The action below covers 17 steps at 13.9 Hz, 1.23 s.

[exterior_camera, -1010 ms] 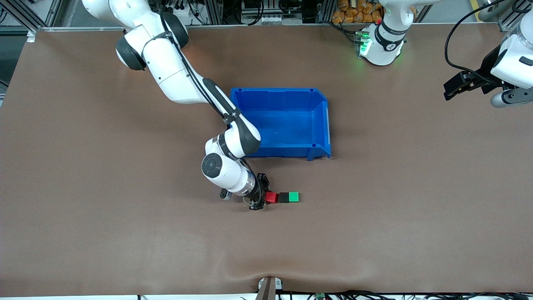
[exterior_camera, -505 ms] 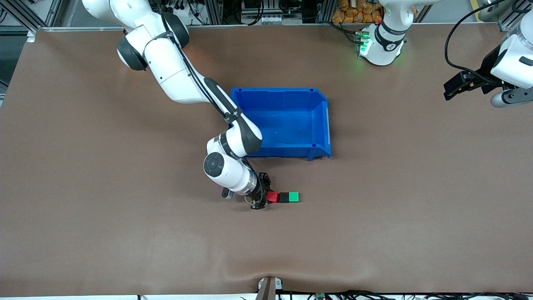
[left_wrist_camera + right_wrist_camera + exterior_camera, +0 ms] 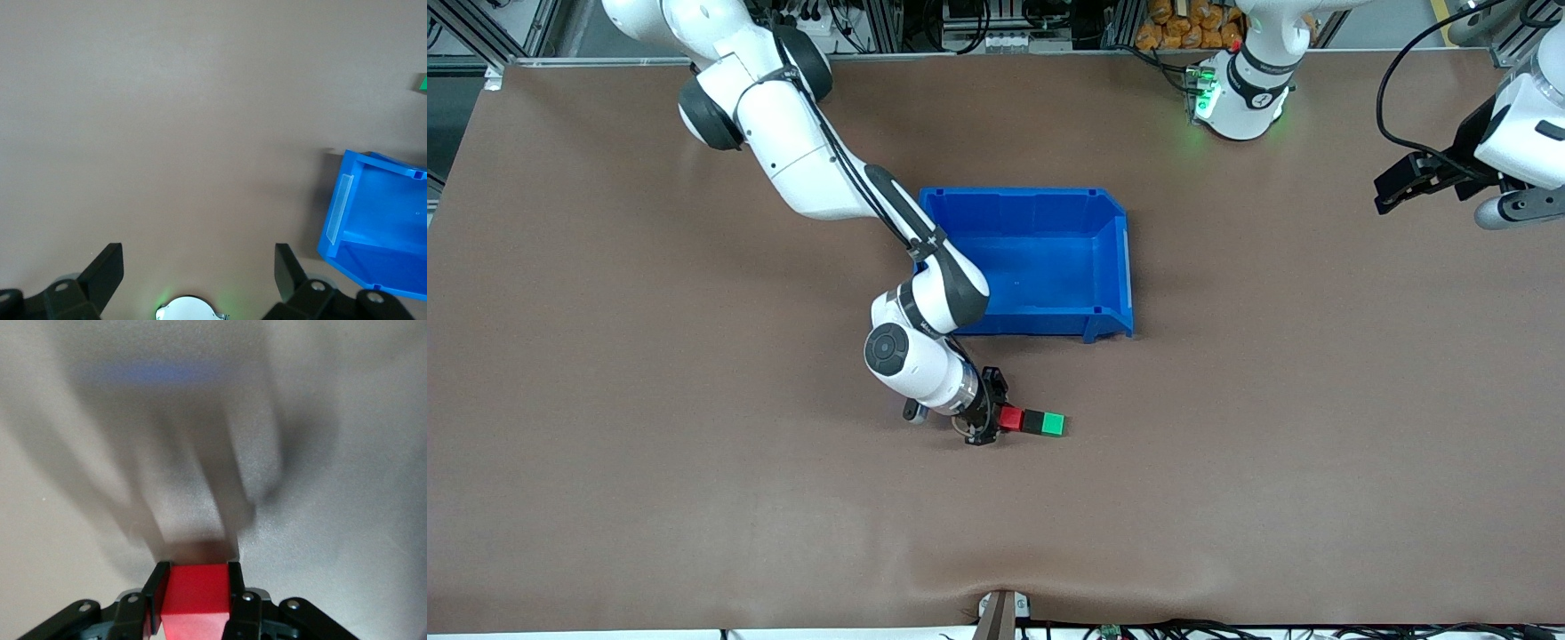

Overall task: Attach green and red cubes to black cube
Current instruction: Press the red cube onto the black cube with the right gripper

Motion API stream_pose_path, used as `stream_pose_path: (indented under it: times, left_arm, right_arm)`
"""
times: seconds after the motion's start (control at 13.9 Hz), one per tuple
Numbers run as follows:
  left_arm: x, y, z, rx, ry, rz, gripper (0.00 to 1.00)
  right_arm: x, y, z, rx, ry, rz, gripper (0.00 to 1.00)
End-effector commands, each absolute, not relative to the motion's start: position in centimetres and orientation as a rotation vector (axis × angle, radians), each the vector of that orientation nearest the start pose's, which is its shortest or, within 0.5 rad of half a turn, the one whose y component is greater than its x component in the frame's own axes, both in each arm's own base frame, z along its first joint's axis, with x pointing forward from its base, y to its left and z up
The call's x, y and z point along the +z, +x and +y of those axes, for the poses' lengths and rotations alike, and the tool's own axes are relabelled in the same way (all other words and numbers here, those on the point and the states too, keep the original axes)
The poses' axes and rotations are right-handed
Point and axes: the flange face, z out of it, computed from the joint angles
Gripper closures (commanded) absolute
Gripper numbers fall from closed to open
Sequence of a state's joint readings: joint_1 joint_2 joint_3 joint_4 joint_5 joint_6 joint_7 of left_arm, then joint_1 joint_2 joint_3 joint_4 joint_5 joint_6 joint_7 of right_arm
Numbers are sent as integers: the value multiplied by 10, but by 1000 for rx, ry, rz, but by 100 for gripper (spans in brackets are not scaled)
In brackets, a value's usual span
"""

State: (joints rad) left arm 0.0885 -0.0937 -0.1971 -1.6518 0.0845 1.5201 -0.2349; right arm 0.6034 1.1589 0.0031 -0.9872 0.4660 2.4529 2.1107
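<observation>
The red cube [image 3: 1012,419], the black cube [image 3: 1032,422] and the green cube [image 3: 1054,425] lie touching in a short row on the brown table, nearer to the front camera than the blue bin [image 3: 1040,258]. My right gripper [image 3: 1000,416] is low at the table and shut on the red cube [image 3: 197,592] at the row's end toward the right arm. The black cube is hard to make out in the right wrist view. My left gripper [image 3: 1394,188] is open and empty [image 3: 198,257], waiting over the table's left-arm end.
The blue bin is empty; it also shows in the left wrist view [image 3: 383,230], with a sliver of the green cube [image 3: 423,82] at the picture's edge. The right arm's forearm runs over the bin's corner.
My right gripper has pushed the red cube toward the left arm's end against the black cube. The row of three has closed up and turned slightly. The left arm has not moved.
</observation>
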Motion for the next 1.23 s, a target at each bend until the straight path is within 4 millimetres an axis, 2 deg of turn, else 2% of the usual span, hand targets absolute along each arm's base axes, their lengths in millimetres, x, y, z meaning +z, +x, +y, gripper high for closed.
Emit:
stream_pose_path:
  times: [0.0, 0.07, 0.29, 0.36, 0.43, 0.5, 0.72, 0.79, 0.94, 1.01, 1.08, 1.15]
  left_arm:
    - [635, 520, -51, 28, -3039, -171, 0]
    - [636, 519, -51, 26, -3039, -172, 0]
    - [636, 519, -51, 26, -3038, -174, 0]
    - [636, 519, -51, 26, -3038, -174, 0]
    - [636, 519, -51, 26, -3038, -174, 0]
    - [636, 519, -51, 26, -3038, -174, 0]
    - [636, 519, -51, 26, -3039, -172, 0]
    - [636, 519, -51, 26, -3039, -172, 0]
    - [636, 519, -51, 26, -3038, -174, 0]
    - [635, 519, -51, 28, -3038, -174, 0]
    - [635, 519, -51, 28, -3038, -174, 0]
    - [635, 519, -51, 28, -3038, -174, 0]
  right_arm:
    - [167, 663, 466, 400, -1656, 2174, 100]
    - [167, 663, 466, 400, -1656, 2174, 100]
    - [166, 662, 467, 398, -1663, 2173, 86]
    - [167, 662, 467, 397, -1664, 2174, 77]
    - [167, 662, 467, 397, -1668, 2175, 62]
    - [167, 662, 467, 395, -1673, 2175, 57]
    - [166, 662, 466, 392, -1688, 2178, 54]
    - [167, 662, 466, 392, -1688, 2178, 50]
    - [168, 660, 466, 409, -1710, 2193, 31]
    - [168, 659, 465, 416, -1722, 2201, 13]
    - [168, 658, 465, 422, -1732, 2209, 0]
    - [167, 658, 464, 425, -1739, 2214, 0]
